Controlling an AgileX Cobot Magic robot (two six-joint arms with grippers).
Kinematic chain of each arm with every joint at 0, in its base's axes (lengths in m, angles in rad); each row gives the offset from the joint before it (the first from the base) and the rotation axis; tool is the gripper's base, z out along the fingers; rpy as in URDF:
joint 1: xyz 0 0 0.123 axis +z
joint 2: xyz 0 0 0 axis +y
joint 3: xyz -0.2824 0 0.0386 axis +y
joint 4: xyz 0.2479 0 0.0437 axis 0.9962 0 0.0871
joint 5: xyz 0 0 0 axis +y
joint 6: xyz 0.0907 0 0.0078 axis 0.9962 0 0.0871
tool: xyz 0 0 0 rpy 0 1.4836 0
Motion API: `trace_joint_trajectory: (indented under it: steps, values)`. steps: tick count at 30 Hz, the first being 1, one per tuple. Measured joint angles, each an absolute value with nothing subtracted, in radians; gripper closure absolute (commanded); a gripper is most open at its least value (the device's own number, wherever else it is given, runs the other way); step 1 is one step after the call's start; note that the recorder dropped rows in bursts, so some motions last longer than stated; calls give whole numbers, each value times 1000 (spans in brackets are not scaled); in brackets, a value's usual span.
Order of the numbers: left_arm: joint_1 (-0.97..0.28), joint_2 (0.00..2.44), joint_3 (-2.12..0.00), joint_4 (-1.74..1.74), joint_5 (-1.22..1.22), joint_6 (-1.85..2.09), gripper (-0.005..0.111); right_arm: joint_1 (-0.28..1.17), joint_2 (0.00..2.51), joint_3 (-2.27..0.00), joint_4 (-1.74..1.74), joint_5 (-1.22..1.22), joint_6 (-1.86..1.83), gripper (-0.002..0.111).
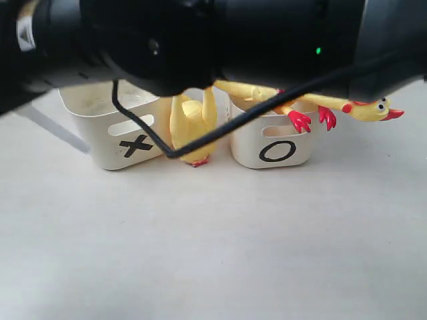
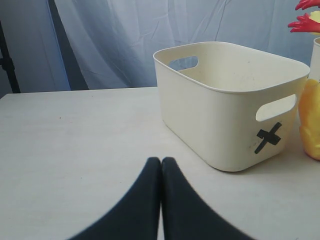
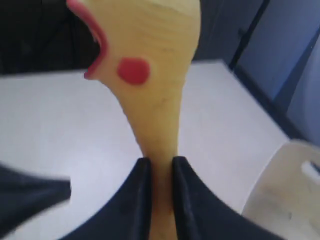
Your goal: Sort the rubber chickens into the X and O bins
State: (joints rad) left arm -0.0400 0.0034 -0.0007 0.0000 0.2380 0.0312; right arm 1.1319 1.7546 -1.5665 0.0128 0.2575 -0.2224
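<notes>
At the left, the X bin [image 1: 123, 133] is faced by the left claw [image 2: 161, 162], which is pressed together on nothing. A yellow chicken body [image 1: 190, 123] is stood between it and the O bin [image 1: 273, 143], across whose rim a whole rubber chicken [image 1: 333, 103] is laid, head overhanging right. A chicken neck [image 3: 155, 130] is pinched by the right claw [image 3: 160, 165]. The toys are judged light, soft and floppy; the narrow neck suits gripping.

Blurred black arm [image 1: 200, 40] hides the top of the X bin [image 1: 100, 137].

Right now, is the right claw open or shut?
Shut. In the right wrist view the right claw grips the rubber chicken by its neck, with a finger on each side.
</notes>
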Motion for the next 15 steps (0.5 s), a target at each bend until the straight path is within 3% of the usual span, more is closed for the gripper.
trace_joint_trajectory:
  steps: [8, 15]
  values:
    - [-40, 3, -1, 0, 238, 31, 107, 1047, 1801, -1593, 52, -233, -210, 106]
    - [-40, 3, -1, 0, 238, 31, 107, 899, 1924, -1596, 343, -529, -208, 106]
